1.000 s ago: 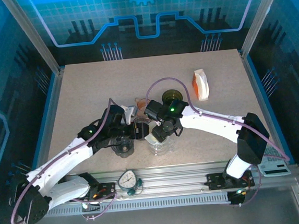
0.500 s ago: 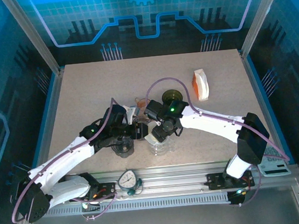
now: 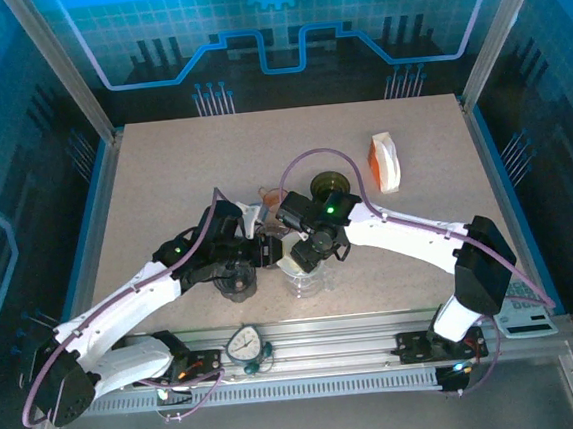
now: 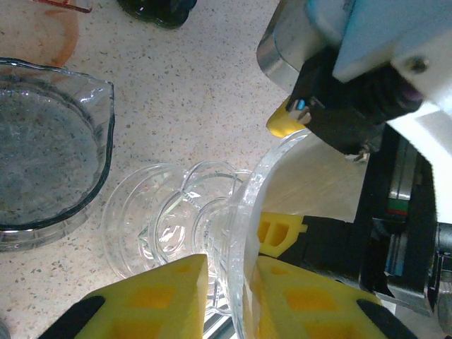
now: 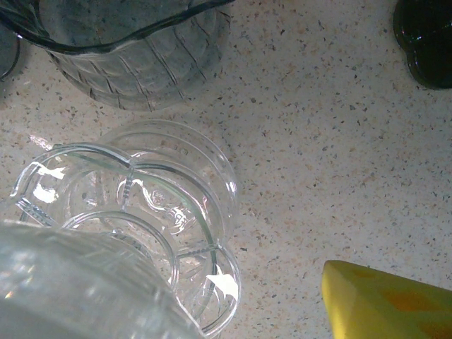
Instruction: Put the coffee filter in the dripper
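The clear dripper [image 3: 308, 276] stands upright between the two arms, with its base ring [image 4: 159, 226] turned away from the left wrist camera. The white coffee filter [image 4: 332, 176] lies against the inside of its wall. My left gripper [image 4: 229, 293] is still part open around the dripper's rim, one yellow finger outside and one inside against the paper. In the top view it shows as the left gripper [image 3: 270, 253]. My right gripper [image 3: 308, 256] stands open over the dripper's mouth. One of its fingertips [image 4: 286, 123] is down inside the dripper, and its far finger [image 5: 381, 304] hangs over bare table.
A glass carafe [image 4: 42, 141] stands just left of the dripper, also seen from above [image 3: 237, 279]. A dark lid [image 3: 329, 184], an orange-and-white filter pack [image 3: 384, 161] and a small clear cup [image 4: 49, 32] lie further back. A scale [image 3: 246, 344] sits on the front rail.
The left gripper's jaws have closed in around the dripper's rim and the filter. Both arms have barely shifted, and the right gripper stays open.
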